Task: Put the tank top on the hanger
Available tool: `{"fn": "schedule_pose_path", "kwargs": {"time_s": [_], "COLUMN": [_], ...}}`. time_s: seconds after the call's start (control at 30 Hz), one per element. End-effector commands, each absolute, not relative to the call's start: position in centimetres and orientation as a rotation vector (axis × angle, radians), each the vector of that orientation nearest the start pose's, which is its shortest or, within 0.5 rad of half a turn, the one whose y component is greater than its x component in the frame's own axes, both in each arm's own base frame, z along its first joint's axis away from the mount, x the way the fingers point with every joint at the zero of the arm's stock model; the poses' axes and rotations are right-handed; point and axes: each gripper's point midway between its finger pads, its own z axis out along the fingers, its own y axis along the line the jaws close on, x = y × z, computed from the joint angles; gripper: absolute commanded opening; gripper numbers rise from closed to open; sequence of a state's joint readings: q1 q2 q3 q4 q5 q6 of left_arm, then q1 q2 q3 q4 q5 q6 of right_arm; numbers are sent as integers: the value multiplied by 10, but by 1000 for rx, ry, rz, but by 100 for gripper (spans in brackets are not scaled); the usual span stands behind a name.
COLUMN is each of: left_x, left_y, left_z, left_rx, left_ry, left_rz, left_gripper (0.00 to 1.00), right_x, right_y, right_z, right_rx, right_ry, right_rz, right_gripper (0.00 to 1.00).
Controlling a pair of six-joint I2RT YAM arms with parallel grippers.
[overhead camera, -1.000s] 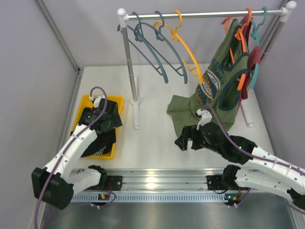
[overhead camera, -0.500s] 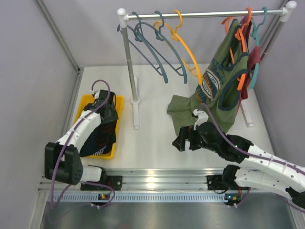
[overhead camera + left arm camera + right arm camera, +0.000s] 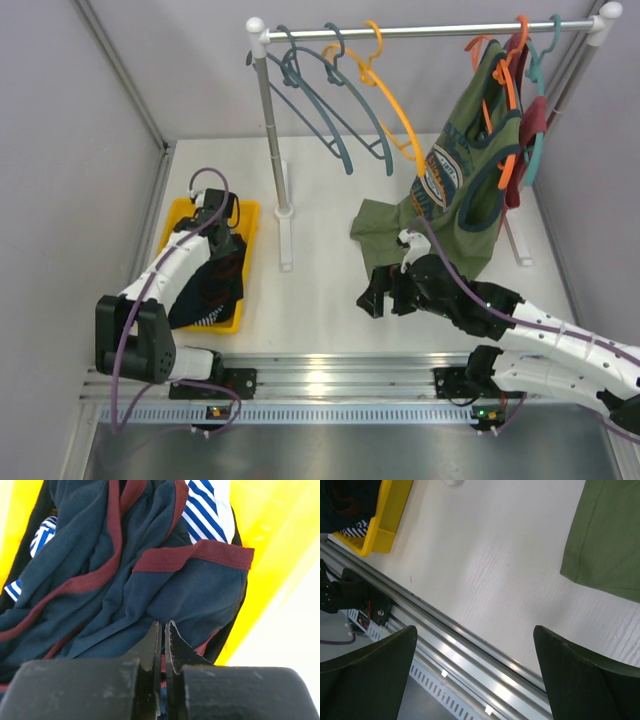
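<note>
From above: shows the tank top bunched in a yellow bin at the left of the worktop, with the left end effector down in that bin at the cloth. Shows the hanger hooked on the rail at the back, bare, between blue-grey hangers and an olive-green top. Puts the right end effector low over the worktop, just beside that green top's trailing hem.

From the left wrist: shows fingers pressed together with only a slit between them, tips against navy cloth edged in maroon. Cannot tell whether any cloth is caught. Shows a blue-and-white striped garment under the tank top, and yellow bin wall on the right.

From the right wrist: shows fingers spread wide, holding nothing, over bare worktop. Catches the green hem at upper right and a corner of the bin at upper left.
</note>
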State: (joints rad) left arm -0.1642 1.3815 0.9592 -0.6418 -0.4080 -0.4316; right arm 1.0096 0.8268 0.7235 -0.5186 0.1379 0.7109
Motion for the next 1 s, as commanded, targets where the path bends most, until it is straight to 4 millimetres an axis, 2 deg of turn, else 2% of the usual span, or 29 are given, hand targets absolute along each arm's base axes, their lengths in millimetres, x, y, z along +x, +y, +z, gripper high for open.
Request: {"fn": "schedule_pose_path", "kwargs": {"time_s": [0.0, 0.07, 0.2, 0.43, 0.7, 0.83, 0.9, 0.97], "left_x": [313, 310, 312, 293, 261, 243, 238, 232], "left_y": [5, 5, 0, -20, -74, -111, -122, -133], "left_z": [126, 143, 193, 267, 308, 321, 328, 324], "left_rx": [-477, -473, -465, -418, -292, -187, -165, -125], "left_ry": [2402, 2377, 2298, 2179, 2113, 2098, 2088, 2105], "left_rz": [270, 255, 180, -34, -343, -479, -515, -512], "left_gripper": [0, 0, 0, 0, 0, 0, 0, 0], "right_x": [152, 152, 153, 159, 164, 167, 169, 171], "right_y": [243, 243, 244, 252, 263, 268, 271, 273], "right_z": [180, 184, 189, 202, 218, 228, 233, 237], "right_rx": [-235, -235, -238, -241, -237, -230, -226, -224], "right_ry": [2252, 2244, 2234, 2206, 2156, 2114, 2093, 2081], "right_rz": [840, 845, 848, 862, 915, 946, 962, 969], "right_gripper": [100, 100, 100, 100, 100, 100, 100, 100]}}
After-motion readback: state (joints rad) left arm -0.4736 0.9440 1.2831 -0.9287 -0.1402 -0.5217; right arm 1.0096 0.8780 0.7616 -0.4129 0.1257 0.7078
